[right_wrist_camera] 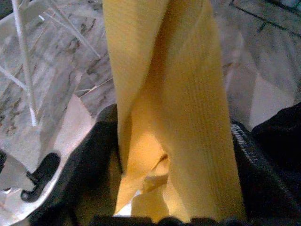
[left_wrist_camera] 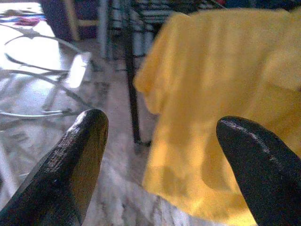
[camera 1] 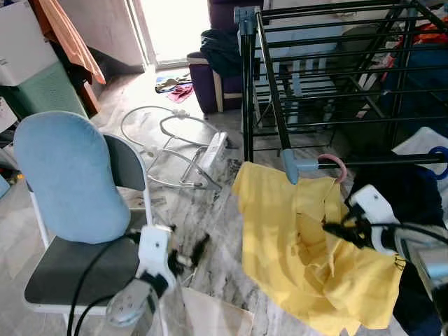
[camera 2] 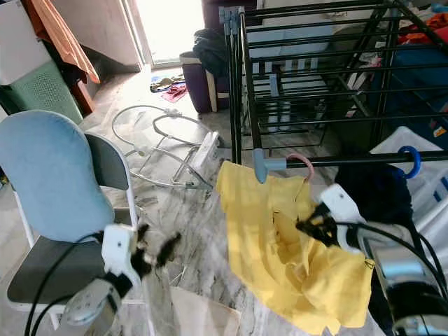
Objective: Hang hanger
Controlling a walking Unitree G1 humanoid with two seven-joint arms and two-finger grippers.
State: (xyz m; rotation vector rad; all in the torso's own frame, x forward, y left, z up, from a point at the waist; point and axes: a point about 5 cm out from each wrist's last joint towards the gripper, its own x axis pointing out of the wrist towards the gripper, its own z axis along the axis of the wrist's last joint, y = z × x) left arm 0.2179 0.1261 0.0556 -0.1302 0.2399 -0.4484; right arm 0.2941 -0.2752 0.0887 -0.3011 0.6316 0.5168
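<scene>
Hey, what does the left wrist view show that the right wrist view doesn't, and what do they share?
Left wrist view: the left tool with its two black fingers spread apart and nothing between them, the dark leg of the drying rack and a white wire frame lying on the floor. Right wrist view: a fold of the yellow shirt running between the right tool's fingers, seen from very close, plus dark cloth beside it. Both share the yellow shirt and the marbled floor.
</scene>
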